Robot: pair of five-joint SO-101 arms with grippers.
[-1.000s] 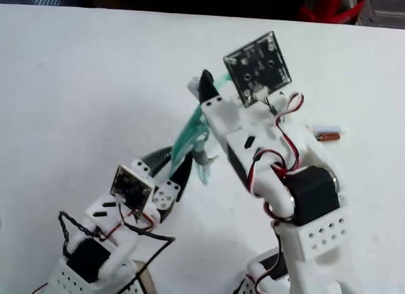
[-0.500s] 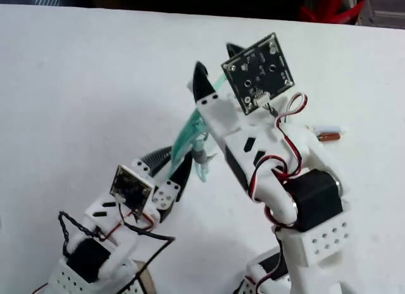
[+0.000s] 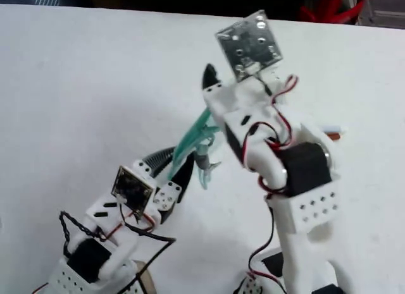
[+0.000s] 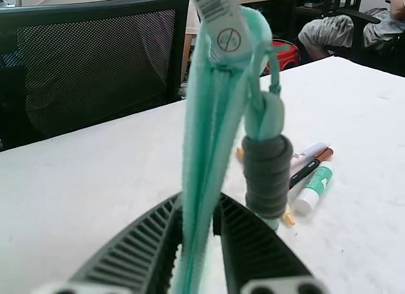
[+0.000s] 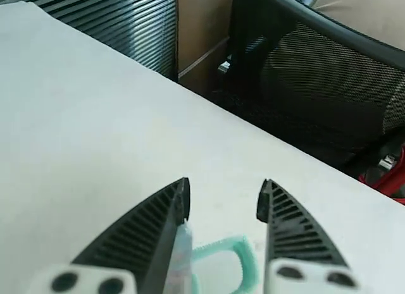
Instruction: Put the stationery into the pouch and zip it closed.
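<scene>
Pouch held on edge
Left end effector pinches it; it slants up toward the right end effector, which is spread apart.

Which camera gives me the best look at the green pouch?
The left wrist view: the pouch is close up, its edge clamped in the left gripper, grey pull alongside. The high view shows a thin strip of it between the arms; the right wrist view, its loop by the open right gripper.
</scene>
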